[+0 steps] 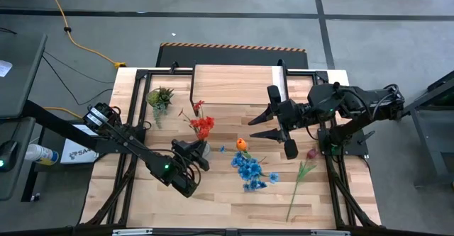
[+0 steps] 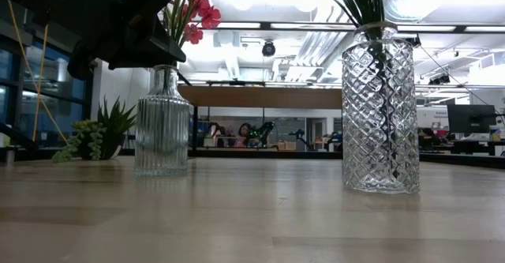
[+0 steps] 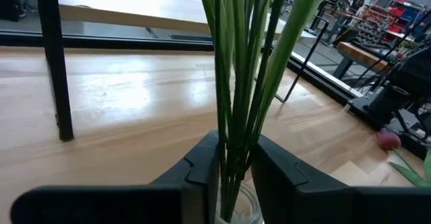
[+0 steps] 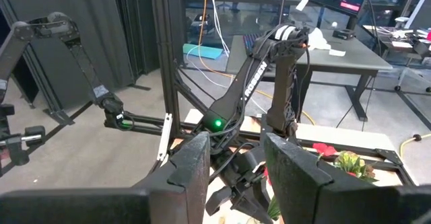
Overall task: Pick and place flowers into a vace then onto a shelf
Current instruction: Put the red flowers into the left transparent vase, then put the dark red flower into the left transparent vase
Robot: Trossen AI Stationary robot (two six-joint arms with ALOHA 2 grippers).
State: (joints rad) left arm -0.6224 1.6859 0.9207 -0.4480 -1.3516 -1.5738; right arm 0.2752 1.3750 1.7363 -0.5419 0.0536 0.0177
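The red flowers (image 1: 202, 126) stand in a ribbed glass vase (image 2: 162, 121) left of the table's middle. My left gripper (image 3: 234, 163) is shut on their green stems just above the vase mouth. A cut-glass vase (image 2: 379, 109) holds more green stems. The blue cluster (image 1: 252, 169) and the orange tulip (image 1: 241, 144) show there from above. The dark pink bud (image 1: 311, 153) lies flat on the table at the right. My right gripper (image 1: 266, 124) hangs open, high above the table's middle right, holding nothing. The shelf (image 1: 234, 83) stands at the far edge. My left gripper pinches the bundle of green stems (image 3: 232, 140) between its two fingers, just above the vase's rim (image 3: 242, 210). The fingers come in about level from the table's near left and lie across the stems. The stems stand upright, their lower ends in the vase.
A small green potted plant (image 1: 159, 98) sits at the far left of the table. The shelf's black leg (image 3: 54, 62) stands beyond the ribbed vase. The pink bud's long stem (image 1: 296, 190) runs toward the near right edge.
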